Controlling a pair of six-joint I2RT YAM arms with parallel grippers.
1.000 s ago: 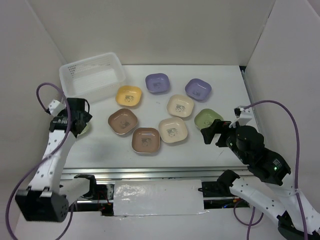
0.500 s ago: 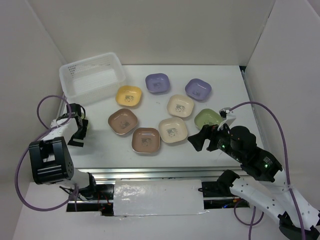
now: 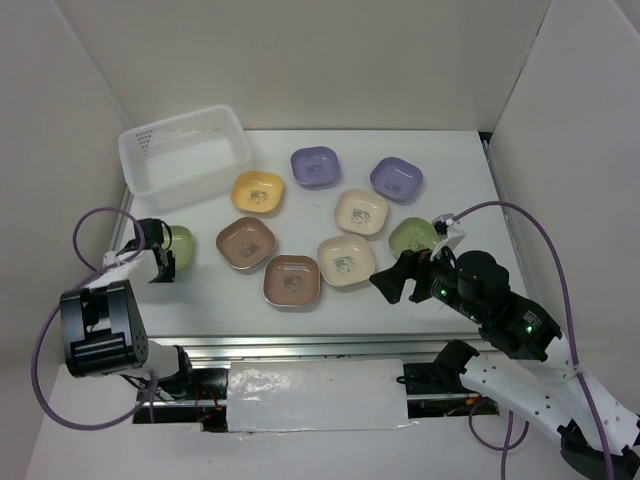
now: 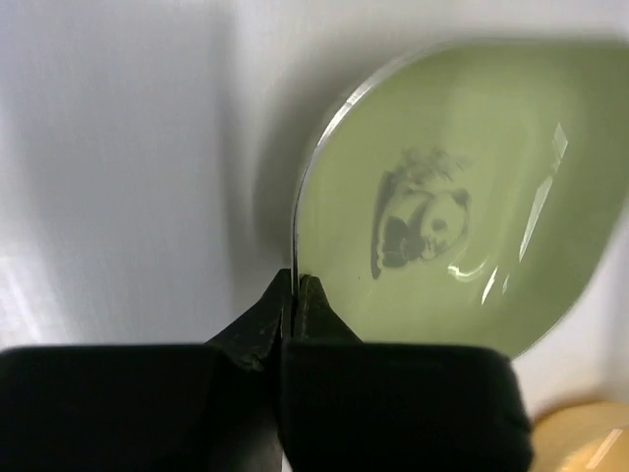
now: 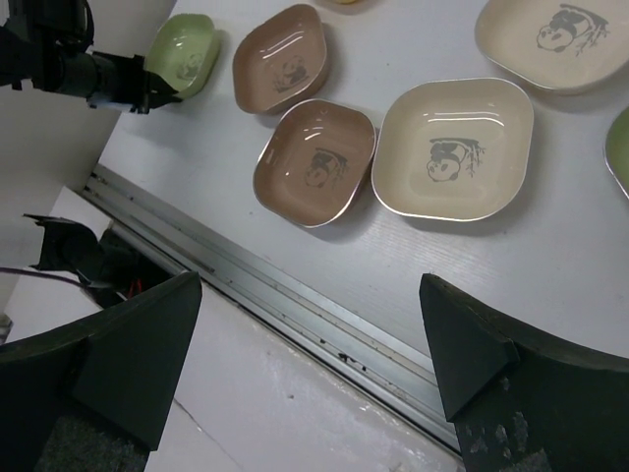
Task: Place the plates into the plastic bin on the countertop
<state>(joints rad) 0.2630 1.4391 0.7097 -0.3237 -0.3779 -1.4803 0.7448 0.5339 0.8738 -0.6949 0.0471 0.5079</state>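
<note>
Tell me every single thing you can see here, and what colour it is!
purple plates: two, purple, far middle and far right
yellow plate: one, yellow, beside the bin
cream plates: two, cream, centre
brown plates: two, brown, near centre
green plates: two, green, one at the left edge, one on the right
plastic bin: one, translucent white, far left corner, nothing inside
countertop: one, white
metal rail: one, silver, front edge
left gripper: black, shut on one green plate's rim
right gripper: black, open, above the right side of the countertop
</note>
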